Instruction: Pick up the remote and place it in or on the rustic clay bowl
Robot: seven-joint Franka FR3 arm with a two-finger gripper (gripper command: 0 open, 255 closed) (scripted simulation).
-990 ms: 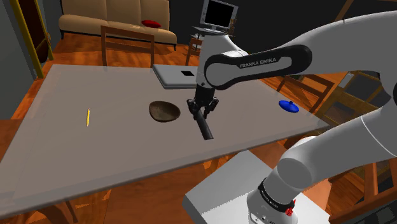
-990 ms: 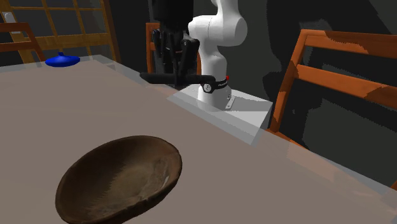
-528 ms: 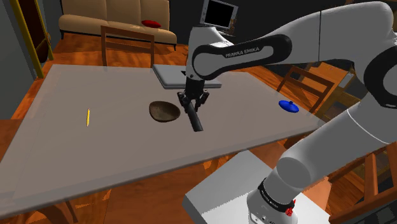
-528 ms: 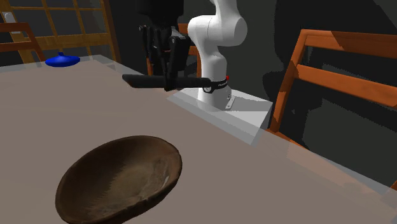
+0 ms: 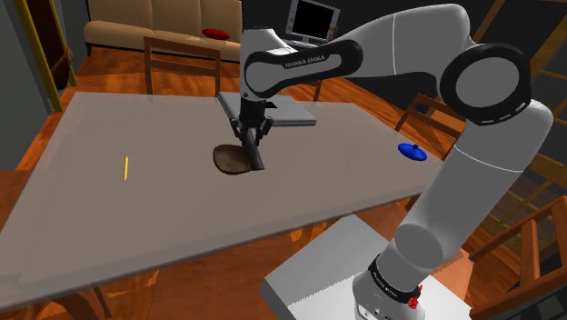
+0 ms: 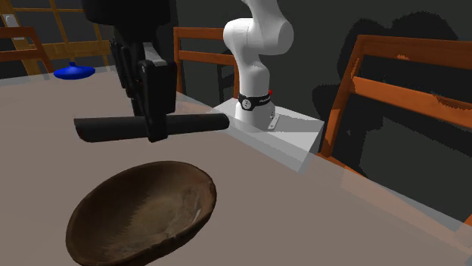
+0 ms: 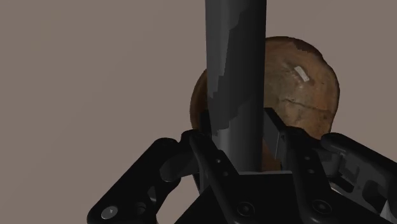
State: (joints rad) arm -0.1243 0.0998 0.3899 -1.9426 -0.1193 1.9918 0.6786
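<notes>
From the shoulder view's left, you have a thin yellow stick (image 5: 125, 167) lying on the grey table (image 5: 82, 227), at 9 o'clock from the brown bowl (image 5: 232, 161) and well apart from it. The gripper (image 5: 251, 139) hangs at the bowl's 2 o'clock edge. The black remote (image 5: 258, 156) slants down from the gripper across the bowl's 3 o'clock rim. A flat grey slab (image 5: 277, 111) lies at the bowl's 1 o'clock, beyond the gripper. A small blue object (image 5: 412, 152) sits far out at 3 o'clock, near the table's edge.

In the second exterior view you see the remote (image 6: 193, 123) as a long dark bar, level and lifted off the table. It is at 12 o'clock from the bowl (image 6: 144, 215), with bare table showing between them. The gripper (image 6: 153, 125) comes down on it from above. Its fingers (image 6: 160, 94) are closed narrow on the remote near its middle, so one length sticks out at 9 o'clock and another at 3 o'clock. Further right, the white arm base (image 6: 257, 60) rises from its stand (image 6: 291, 136).

In the wrist view the two fingers (image 7: 202, 137) press the remote (image 7: 235, 70) on both flanks. It runs straight out from between them over one side of the bowl (image 7: 305, 89).
</notes>
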